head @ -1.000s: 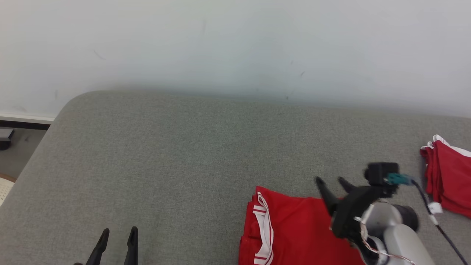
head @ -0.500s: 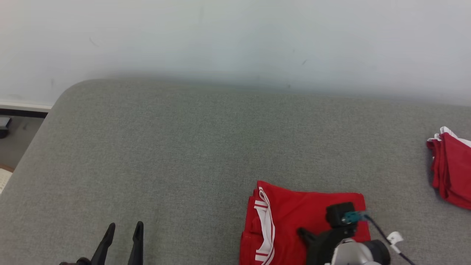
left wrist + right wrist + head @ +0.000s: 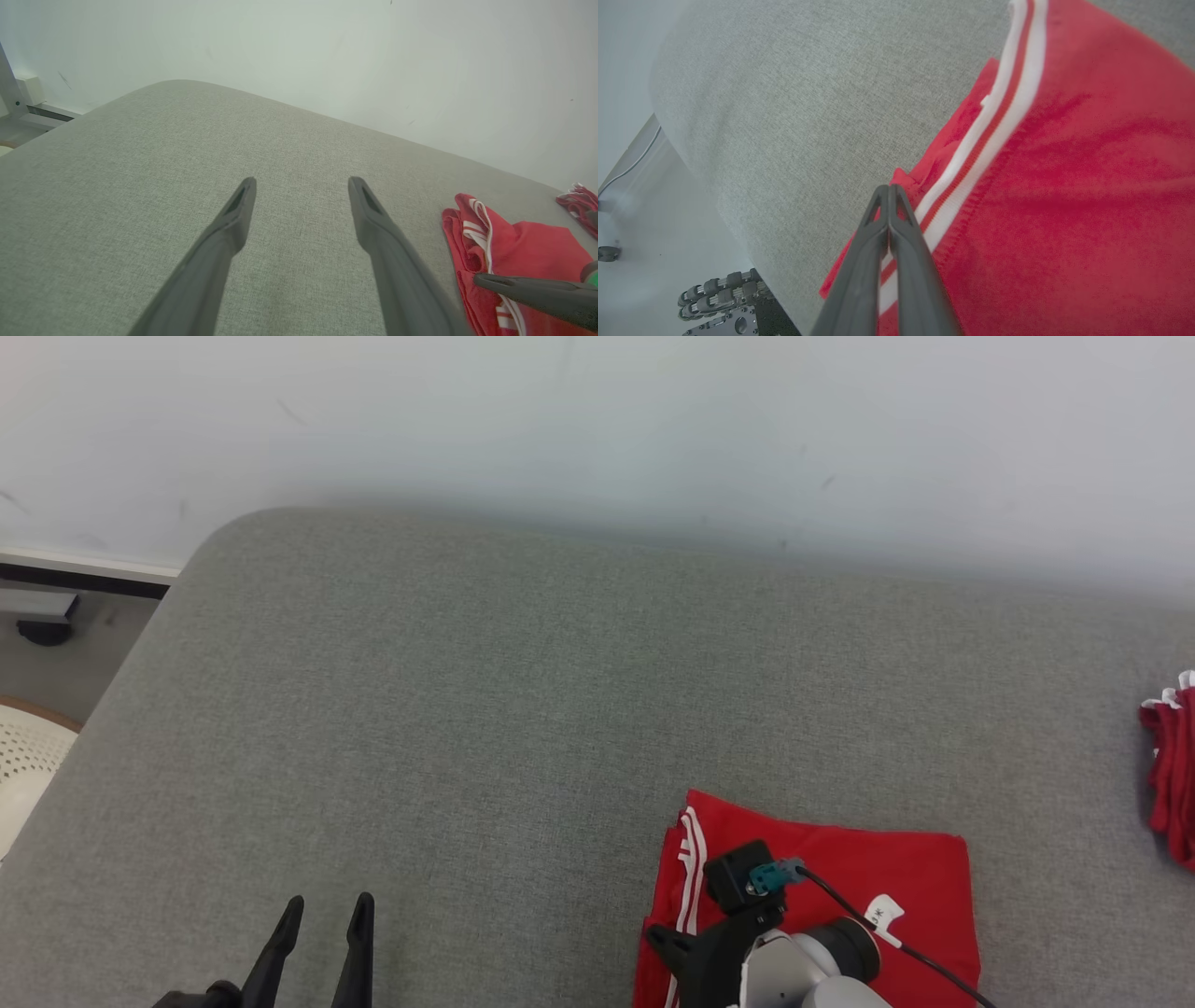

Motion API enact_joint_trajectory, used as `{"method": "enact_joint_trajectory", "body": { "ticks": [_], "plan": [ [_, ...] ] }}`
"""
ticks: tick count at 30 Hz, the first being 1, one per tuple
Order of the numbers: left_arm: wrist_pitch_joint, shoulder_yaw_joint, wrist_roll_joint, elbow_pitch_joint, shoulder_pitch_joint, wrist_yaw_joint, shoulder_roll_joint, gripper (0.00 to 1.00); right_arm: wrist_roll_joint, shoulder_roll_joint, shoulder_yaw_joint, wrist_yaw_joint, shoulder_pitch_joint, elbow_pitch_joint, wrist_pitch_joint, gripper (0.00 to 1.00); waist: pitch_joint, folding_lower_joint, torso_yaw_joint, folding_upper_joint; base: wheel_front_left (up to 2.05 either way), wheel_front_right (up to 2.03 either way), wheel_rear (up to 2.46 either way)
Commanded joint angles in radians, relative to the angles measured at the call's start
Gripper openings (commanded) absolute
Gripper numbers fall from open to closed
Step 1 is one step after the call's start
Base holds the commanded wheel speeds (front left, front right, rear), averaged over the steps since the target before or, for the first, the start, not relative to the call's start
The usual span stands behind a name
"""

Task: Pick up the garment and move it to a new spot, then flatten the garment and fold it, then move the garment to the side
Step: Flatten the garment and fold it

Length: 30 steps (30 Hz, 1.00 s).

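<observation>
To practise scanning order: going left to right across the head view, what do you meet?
A white perforated round object, left gripper, folded red garment with white stripes, bunched red cloth with white trim.

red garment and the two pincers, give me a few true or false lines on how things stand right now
1. The red garment has blue stripes. False: its stripes are white.
2. The left pincer is open over the bare grey cushion, apart from the garment. True.
3. The right pincer stands wide open. False: its fingers are pressed together, at the garment's striped edge.
4. A second red pile lies further to the robot's right, apart from the garment. True.
</observation>
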<state>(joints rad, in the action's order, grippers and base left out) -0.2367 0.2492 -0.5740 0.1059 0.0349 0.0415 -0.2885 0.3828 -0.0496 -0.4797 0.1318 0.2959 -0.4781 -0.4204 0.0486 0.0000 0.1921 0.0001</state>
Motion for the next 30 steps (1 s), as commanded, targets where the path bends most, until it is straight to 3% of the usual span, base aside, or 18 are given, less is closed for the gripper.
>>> {"method": "enact_joint_trajectory", "body": {
  "ticks": [1,8,9,10,11,16,24,30],
  "plan": [
    [-0.007,0.000,-0.012,0.002,-0.013,0.001,0.004,1.00,0.016,-0.001,-0.015,-0.003,0.016,-0.011,0.010,0.00,-0.001,0.0000,0.007,-0.0001,0.00,0.00,0.00],
    [-0.010,-0.003,-0.013,0.011,0.004,-0.003,0.001,1.00,0.083,-0.001,-0.076,-0.002,0.069,-0.003,0.099,0.00,-0.020,0.0000,0.005,-0.0001,0.00,0.00,0.00],
    [-0.011,-0.007,-0.014,0.010,0.011,-0.006,-0.002,1.00,0.091,-0.001,-0.075,-0.003,0.077,0.010,0.119,0.38,-0.027,0.0000,0.000,-0.0001,0.00,0.00,0.00],
    [-0.012,-0.010,-0.013,0.007,0.017,-0.007,-0.005,1.00,0.095,-0.001,-0.075,-0.003,0.080,0.023,0.132,0.93,-0.032,0.0000,-0.005,-0.0001,0.00,0.00,0.00],
    [-0.011,-0.011,-0.012,0.003,0.023,-0.010,-0.008,1.00,0.097,-0.001,-0.075,-0.002,0.080,0.038,0.144,1.00,-0.039,0.0000,-0.010,-0.0001,0.00,0.00,0.00],
    [-0.013,-0.023,-0.013,-0.014,0.051,-0.024,-0.019,1.00,0.058,-0.002,0.006,-0.003,0.030,0.132,0.185,1.00,-0.075,0.0000,-0.050,-0.0001,0.00,0.00,0.00],
    [-0.028,-0.076,-0.011,-0.035,0.089,-0.035,-0.001,1.00,-0.128,-0.001,0.315,-0.002,-0.197,0.369,0.270,1.00,-0.111,0.0000,-0.132,-0.0001,0.00,0.00,0.00],
    [-0.028,-0.116,-0.008,-0.016,0.117,-0.030,0.024,1.00,-0.187,0.000,0.419,-0.003,-0.297,0.470,0.326,1.00,-0.131,0.0000,-0.176,-0.0001,0.00,0.00,0.00]
  ]
}}
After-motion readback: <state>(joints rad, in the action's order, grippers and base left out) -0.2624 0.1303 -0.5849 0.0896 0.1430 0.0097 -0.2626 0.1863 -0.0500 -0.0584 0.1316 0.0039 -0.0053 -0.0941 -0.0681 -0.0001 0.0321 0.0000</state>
